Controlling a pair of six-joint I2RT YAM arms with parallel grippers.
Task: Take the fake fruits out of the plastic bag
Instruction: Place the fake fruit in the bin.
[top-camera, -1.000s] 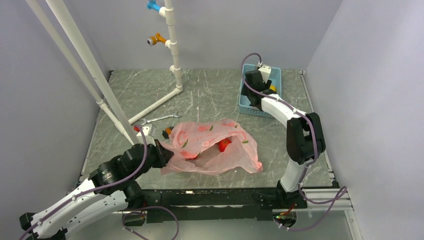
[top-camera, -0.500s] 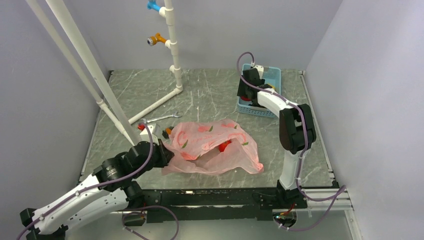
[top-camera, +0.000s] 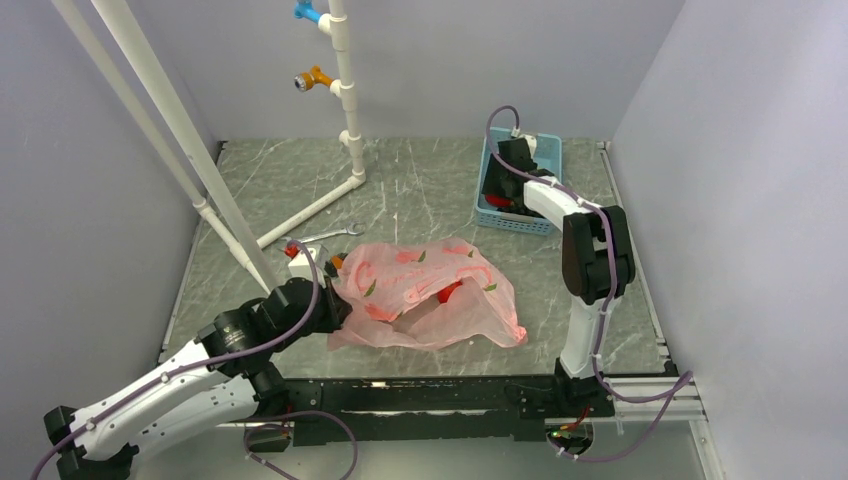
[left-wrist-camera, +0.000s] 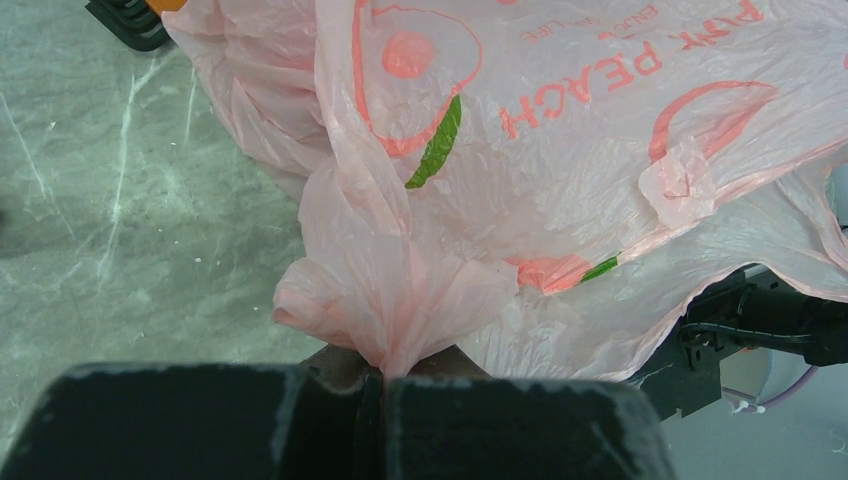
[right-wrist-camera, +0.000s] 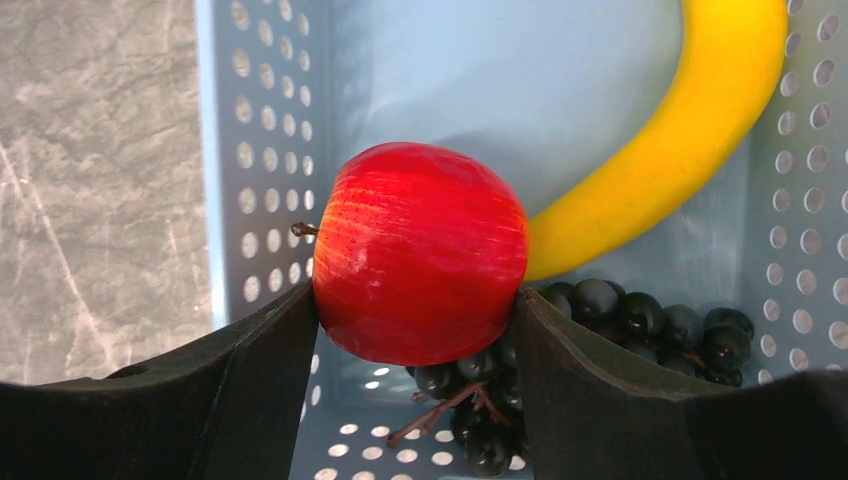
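Left end effector (left-wrist-camera: 383, 385): lower left of the top view, raised well above the bench (top-camera: 420, 190); jaws fully closed, pinching a gathered twist of film at the bag's left end.
Plastic bag (top-camera: 430, 290): lies crumpled in the lower middle of the top view, its mouth gaping toward the front.
Red fruit (top-camera: 449, 291): shows inside the bag's opening, centre of the top view; whether more lies under the film cannot be told.
Right end effector (right-wrist-camera: 415, 300): upper right of the top view, reaching into the blue basket (right-wrist-camera: 260, 150); fingers clamped on both sides of a red apple (right-wrist-camera: 420, 260).
Basket contents: a banana (right-wrist-camera: 700, 130) curves along the upper right of the wrist view, and black grapes (right-wrist-camera: 640, 310) lie just beneath and right of the apple.
Step in hand: probably depositing one extracted fruit while the left side anchors the bag.
Next move: likely spread the right fingers so the apple settles, then return to the bag mouth for the red fruit, with the left pinch holding the film taut.
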